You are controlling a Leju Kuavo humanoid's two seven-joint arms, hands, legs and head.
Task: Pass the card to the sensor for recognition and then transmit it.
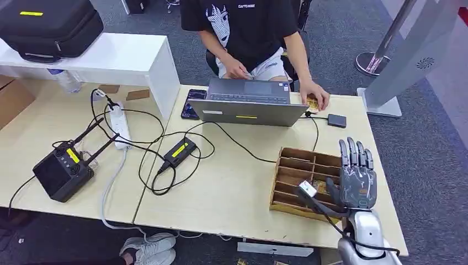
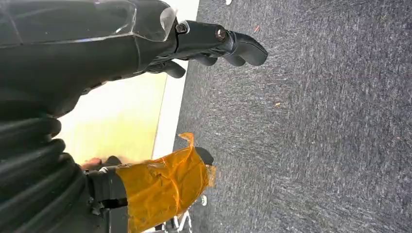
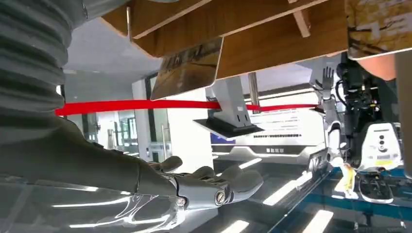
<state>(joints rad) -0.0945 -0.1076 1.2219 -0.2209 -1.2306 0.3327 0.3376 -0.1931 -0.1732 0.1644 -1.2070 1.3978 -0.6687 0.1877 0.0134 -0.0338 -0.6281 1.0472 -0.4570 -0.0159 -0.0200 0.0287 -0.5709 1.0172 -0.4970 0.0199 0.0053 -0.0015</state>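
Inspecting the desk, we find our right hand (image 1: 357, 175) open, fingers extended, beside the wooden card rack (image 1: 305, 182); cards (image 1: 318, 180) sit in its slots. Left hand (image 2: 214, 46) hangs empty, fingers extended.

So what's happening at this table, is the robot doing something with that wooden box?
The robot's right hand hovers open, fingers up, over the wooden card rack on the table's near edge, holding nothing yet. Its left hand hangs beside the table over carpet. Across the table, a person works at a laptop.
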